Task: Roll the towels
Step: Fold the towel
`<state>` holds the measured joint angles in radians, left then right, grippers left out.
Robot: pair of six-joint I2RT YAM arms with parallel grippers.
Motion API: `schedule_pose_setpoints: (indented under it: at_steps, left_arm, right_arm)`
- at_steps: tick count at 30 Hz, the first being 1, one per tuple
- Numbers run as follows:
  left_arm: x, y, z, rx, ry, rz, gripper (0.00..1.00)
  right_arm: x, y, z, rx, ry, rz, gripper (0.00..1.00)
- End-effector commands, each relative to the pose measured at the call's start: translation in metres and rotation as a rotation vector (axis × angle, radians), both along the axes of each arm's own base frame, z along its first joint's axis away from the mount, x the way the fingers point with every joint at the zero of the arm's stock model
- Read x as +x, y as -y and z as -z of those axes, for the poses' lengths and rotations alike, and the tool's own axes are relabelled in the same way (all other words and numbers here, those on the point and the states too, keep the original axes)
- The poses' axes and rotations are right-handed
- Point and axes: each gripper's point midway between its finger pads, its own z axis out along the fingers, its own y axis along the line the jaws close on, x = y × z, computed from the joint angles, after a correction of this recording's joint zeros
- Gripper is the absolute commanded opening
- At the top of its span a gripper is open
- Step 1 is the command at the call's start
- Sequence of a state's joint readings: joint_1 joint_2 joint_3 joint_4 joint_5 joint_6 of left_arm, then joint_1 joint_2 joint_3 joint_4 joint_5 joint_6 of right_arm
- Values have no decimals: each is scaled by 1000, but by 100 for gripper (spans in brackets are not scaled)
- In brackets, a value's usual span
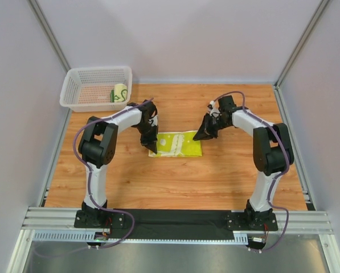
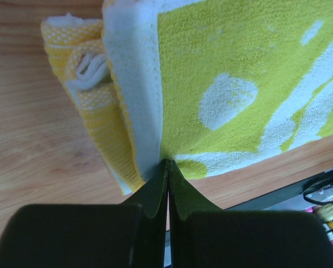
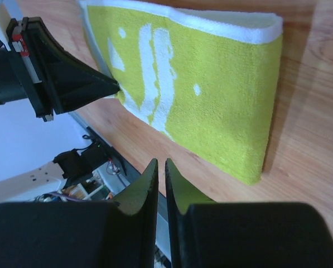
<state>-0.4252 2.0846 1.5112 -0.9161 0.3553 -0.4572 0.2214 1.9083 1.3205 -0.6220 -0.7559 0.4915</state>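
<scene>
Wooden table [image 1: 175, 176], mid-frame: limp, light towel [image 1: 178, 144], probably best pinched at a corner; left gripper [image 2: 168, 163] pressed together there, right gripper [image 3: 161, 163] nearly together, empty.

We show a towel [image 1: 175, 144] of soft looped terry cloth, matt and slightly fuzzy. Its folded under-layer has a coarser, ribbed weave. The worktop [image 1: 175, 182] is smooth wood-grain board with a faint satin sheen. The left tool [image 2: 168, 164] and right tool [image 3: 160, 164] end in matt black plastic, smooth-faced. At far left we note a white plastic mesh basket [image 1: 97, 70], lightly glossy. Along the near edge runs a rail [image 1: 50, 219] of ribbed, brushed metal.
</scene>
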Motion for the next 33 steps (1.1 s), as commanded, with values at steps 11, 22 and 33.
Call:
schedule_pose_setpoints:
  at_steps: [11,22,33]
  left_arm:
    - [13,-28,25,21,17,6,0]
    - [13,-53,33,19,26,8,0]
    - [33,-71,30,112,90,64,0]
  right_arm:
    - [-26,1,90,6,-273,67,5]
    - [-50,12,114,-54,-352,81,4]
    - [-71,35,94,-248,-320,52,4]
